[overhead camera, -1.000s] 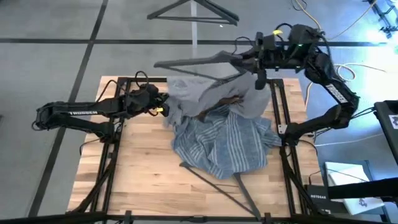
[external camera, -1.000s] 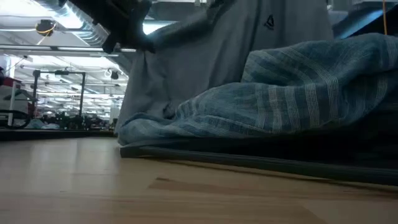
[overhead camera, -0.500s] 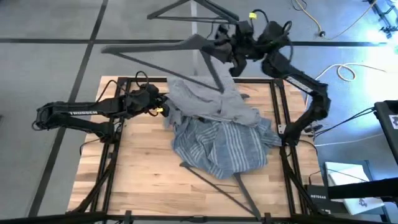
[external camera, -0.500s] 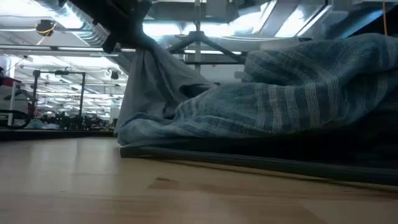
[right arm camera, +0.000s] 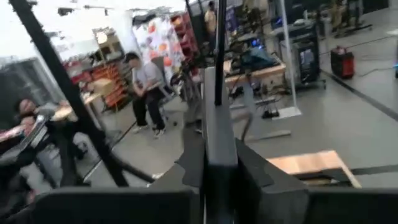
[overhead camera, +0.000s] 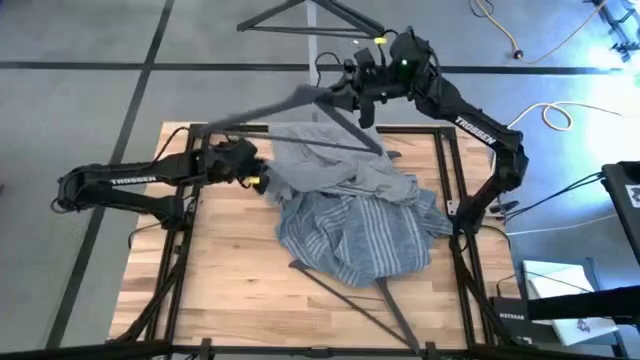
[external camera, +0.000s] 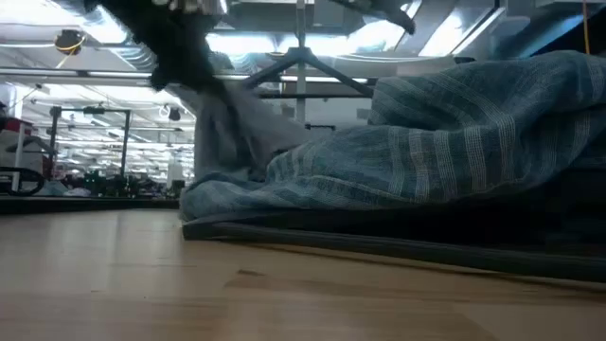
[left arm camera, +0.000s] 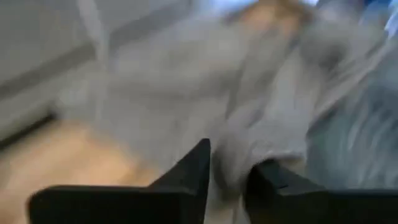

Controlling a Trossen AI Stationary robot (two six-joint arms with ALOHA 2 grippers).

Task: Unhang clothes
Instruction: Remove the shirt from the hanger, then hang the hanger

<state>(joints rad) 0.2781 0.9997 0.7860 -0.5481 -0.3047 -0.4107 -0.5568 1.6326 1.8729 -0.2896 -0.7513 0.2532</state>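
Note:
The plain grey T-shirt (overhead camera: 335,165) lies crumpled at the table's far middle. It partly overlaps the blue-grey striped shirt (overhead camera: 360,232), which is heaped at the centre. My left gripper (overhead camera: 256,172) is at the T-shirt's left edge, shut on the cloth. My right gripper (overhead camera: 358,92) is raised over the far edge, shut on a thin dark hanger (overhead camera: 275,108). That hanger is clear of both shirts and slants out toward the far left corner. A second hanger (overhead camera: 350,298) sticks out from under the striped shirt. My left gripper pinches a bunched fold of the T-shirt's left edge (left arm camera: 231,163) between its two fingers, coming level from the table's left. The cloth runs slack from the fingers onto the heap. My right gripper pinches the hanger's upright neck piece (right arm camera: 217,118) between its two fingers. The hanger is lifted clear of the table, its arms (right arm camera: 59,87) slanting away.
A black frame (overhead camera: 448,180) runs along the table's edges. A third hanger (overhead camera: 310,15) hangs on a stand beyond the far edge. Bare wood (overhead camera: 230,270) shows at the near left. People (right arm camera: 146,81) sit in the room behind.
My right gripper has gone up and toward the far left with the hanger, drawing it out of the grey T-shirt. The T-shirt, held up before, has dropped onto the heap. The freed hanger has swung toward the far left corner.

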